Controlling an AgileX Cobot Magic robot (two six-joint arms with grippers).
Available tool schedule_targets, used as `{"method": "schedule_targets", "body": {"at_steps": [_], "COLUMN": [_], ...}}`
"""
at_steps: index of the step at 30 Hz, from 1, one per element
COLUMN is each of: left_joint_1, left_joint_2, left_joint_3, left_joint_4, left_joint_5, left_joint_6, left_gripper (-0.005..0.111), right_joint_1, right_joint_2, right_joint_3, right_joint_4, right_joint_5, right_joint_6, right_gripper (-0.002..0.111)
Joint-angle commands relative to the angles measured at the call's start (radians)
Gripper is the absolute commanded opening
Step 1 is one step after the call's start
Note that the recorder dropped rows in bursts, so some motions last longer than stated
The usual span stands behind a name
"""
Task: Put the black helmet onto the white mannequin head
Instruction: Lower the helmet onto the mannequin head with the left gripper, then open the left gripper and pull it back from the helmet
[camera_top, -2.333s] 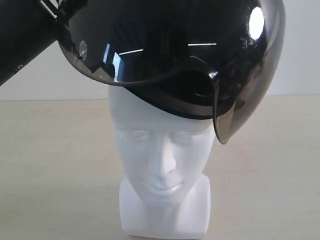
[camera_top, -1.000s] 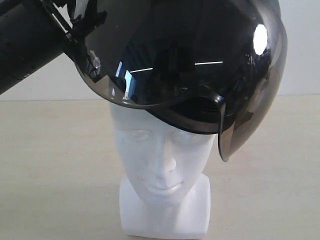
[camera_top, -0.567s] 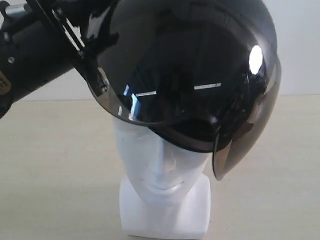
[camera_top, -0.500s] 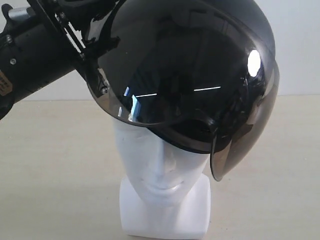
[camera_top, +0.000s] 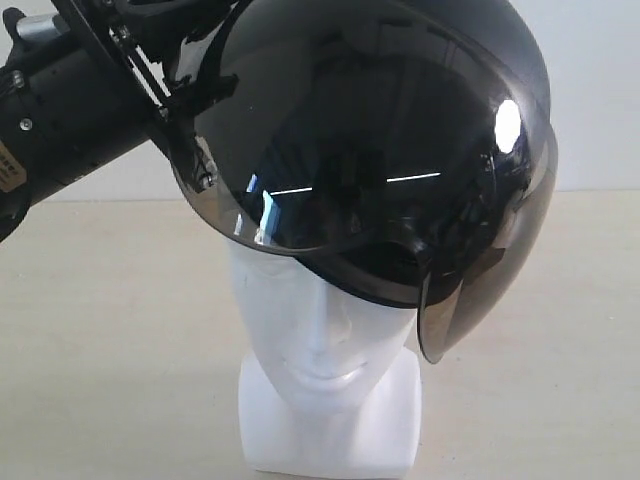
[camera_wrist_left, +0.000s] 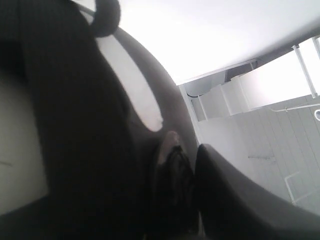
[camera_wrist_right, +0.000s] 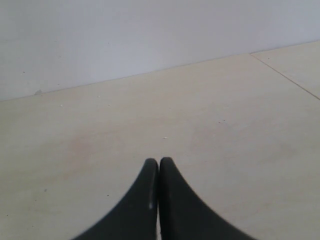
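Note:
The black helmet (camera_top: 470, 60) hangs tilted over the white mannequin head (camera_top: 322, 340), its smoky visor (camera_top: 330, 150) covering the brow and eyes. Nose, lips and the blocky neck base still show below the visor's edge. My left gripper (camera_top: 188, 130) comes in from the upper left and is shut on the helmet's rim beside the visor. In the left wrist view the gripper (camera_wrist_left: 181, 152) holds the dark helmet edge (camera_wrist_left: 172, 165) between its fingers. My right gripper (camera_wrist_right: 159, 161) is shut on nothing, low over bare table, and does not appear in the exterior view.
The mannequin head stands on a pale wooden table (camera_top: 110, 340) in front of a white wall (camera_top: 600, 100). The left arm's black body (camera_top: 60, 110) fills the upper left corner of the exterior view.
The helmet has come down and tipped forward over the head, hiding the forehead and eyes. The left arm has dropped further into view. The right gripper has not moved.

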Motion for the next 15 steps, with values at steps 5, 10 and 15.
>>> {"method": "schedule_targets", "body": {"at_steps": [5, 10, 15], "left_joint_1": [0.116, 0.142, 0.15], "left_joint_2": [0.025, 0.025, 0.025], "left_joint_3": [0.006, 0.021, 0.028], "left_joint_4": [0.07, 0.08, 0.105], "left_joint_5": [0.174, 0.183, 0.237], "left_joint_6": [0.12, 0.12, 0.141], "left_gripper": [0.004, 0.004, 0.004], "right_joint_1": [0.003, 0.003, 0.003], "right_joint_2": [-0.005, -0.005, -0.005], "right_joint_3": [0.0, 0.0, 0.0], "right_joint_4": [-0.006, -0.006, -0.006], "right_joint_5": [-0.005, -0.005, -0.005], "right_joint_6": [0.0, 0.0, 0.0], "right_gripper": [0.0, 0.0, 0.0]}}
